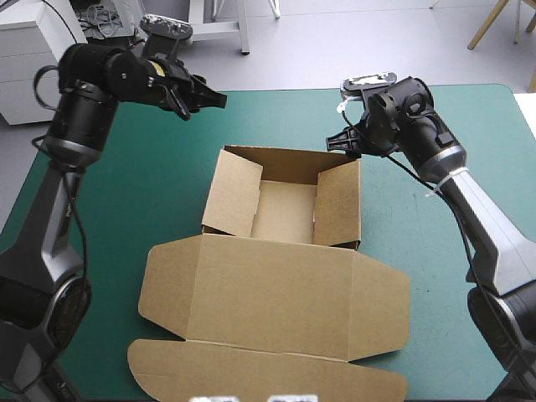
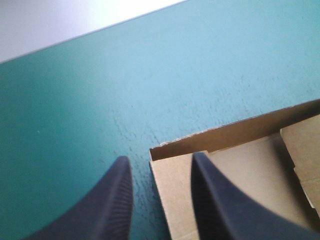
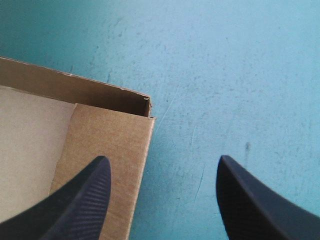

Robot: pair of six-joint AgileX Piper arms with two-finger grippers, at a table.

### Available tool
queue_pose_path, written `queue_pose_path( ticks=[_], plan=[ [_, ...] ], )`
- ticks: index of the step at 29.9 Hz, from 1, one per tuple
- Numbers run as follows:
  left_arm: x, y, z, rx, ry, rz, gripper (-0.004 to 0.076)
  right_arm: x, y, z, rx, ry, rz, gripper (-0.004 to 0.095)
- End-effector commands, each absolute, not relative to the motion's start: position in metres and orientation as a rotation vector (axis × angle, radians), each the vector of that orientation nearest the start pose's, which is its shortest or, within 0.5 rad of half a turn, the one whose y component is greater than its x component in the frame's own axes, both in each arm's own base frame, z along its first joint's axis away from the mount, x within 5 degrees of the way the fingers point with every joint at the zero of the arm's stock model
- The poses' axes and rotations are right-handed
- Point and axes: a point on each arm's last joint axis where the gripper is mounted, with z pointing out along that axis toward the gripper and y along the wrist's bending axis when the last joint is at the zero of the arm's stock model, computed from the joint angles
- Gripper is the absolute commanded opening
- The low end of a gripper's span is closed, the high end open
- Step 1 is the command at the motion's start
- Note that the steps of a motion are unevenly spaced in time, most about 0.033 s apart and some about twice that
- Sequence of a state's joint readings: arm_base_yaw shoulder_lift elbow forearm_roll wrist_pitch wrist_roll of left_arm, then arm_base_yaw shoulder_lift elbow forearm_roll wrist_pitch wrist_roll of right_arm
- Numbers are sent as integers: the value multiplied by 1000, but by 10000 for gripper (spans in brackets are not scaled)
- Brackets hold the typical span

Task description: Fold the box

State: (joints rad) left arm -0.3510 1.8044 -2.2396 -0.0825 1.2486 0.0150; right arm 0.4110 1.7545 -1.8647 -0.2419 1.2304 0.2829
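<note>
Our left pincer and right pincer both hang open, each over a far corner of the brown cardboard tray-box on the teal-green bench, we reckon lining up to press the walls

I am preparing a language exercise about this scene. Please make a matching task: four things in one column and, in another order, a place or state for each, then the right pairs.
Things
1. left gripper
2. right gripper
3. lid
4. tray walls

Places or states
A. lying flat on the teal-green cover, on the near side
B. open, at the far right corner of the box
C. raised around the floor of the box
D. open, at the far left corner of the box

Pairs: 1-D, 2-B, 3-A, 4-C.
</note>
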Motion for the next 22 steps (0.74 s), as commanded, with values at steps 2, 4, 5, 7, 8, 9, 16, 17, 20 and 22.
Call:
queue_pose_path(
  ticks=[2,4,5,7,8,9,16,17,20,22],
  plan=[
    [292,-116,530,455,2121,-262,-4,338,126,423,-150,2438,5,566],
    [273,-111,543,485,2071,-283,-5,339,129,420,-150,2453,38,566],
    [265,-110,547,506,2054,-297,-5,340,130,418,-151,2460,44,566],
    [245,-105,555,549,2017,-301,-8,344,132,412,-154,2476,40,567],
    [238,-102,557,552,2009,-299,-10,346,133,407,-157,2490,36,567],
    [229,-99,559,554,2004,-297,-10,346,133,405,-152,2498,38,567],
    [183,-77,538,609,2052,-208,-10,352,138,367,-162,2620,16,566],
    [179,-74,533,611,2068,-189,-10,352,138,361,-164,2639,13,566],
    [166,-66,512,625,2122,-138,-10,350,137,346,-163,2689,-4,567],
    [159,-62,496,631,2156,-122,-10,349,138,337,-166,2719,-9,567]
  ],
)
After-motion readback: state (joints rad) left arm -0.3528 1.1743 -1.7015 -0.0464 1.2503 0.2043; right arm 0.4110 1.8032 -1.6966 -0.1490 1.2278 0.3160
